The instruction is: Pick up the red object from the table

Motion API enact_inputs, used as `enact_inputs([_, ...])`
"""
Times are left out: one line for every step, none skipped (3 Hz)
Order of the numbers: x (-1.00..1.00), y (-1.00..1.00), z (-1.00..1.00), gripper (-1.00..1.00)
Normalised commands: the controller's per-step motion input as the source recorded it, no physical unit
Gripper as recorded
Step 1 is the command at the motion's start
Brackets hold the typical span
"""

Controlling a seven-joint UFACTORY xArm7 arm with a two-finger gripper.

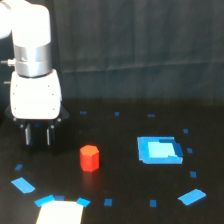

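Red object [89,157] isn't grabbed yet. Sizing up the scene, biggest first:

- table [120,145]: flat black, so the dark fingers barely stand out against it. Judging finger height above the surface from this view is hard; my worry is a descent that goes too deep and jams the tips into the top.
- arm [31,45]: white, at the exterior view's left, body upright, fingers pointing down.
- blue square [159,150]: well apart from the target, toward the exterior view's right. Not in the way unless the approach overshoots badly.
- gripper [37,135]: two short fingers with a gap between them, nothing held. Gap looks only a bit wider than the block, so a small sideways error could land a finger on its top or nudge it away.
- red block: standing upright on the table, to the right of the fingers and nearer the camera. Hexagonal sides: if the pads close on corners rather than flats, I'd expect it to twist or squirt out.
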Motion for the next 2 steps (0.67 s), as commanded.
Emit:
enact_inputs([-1.0,1.0,0.72,-0.94])
enact_inputs([-0.88,1.0,0.02,1.0])
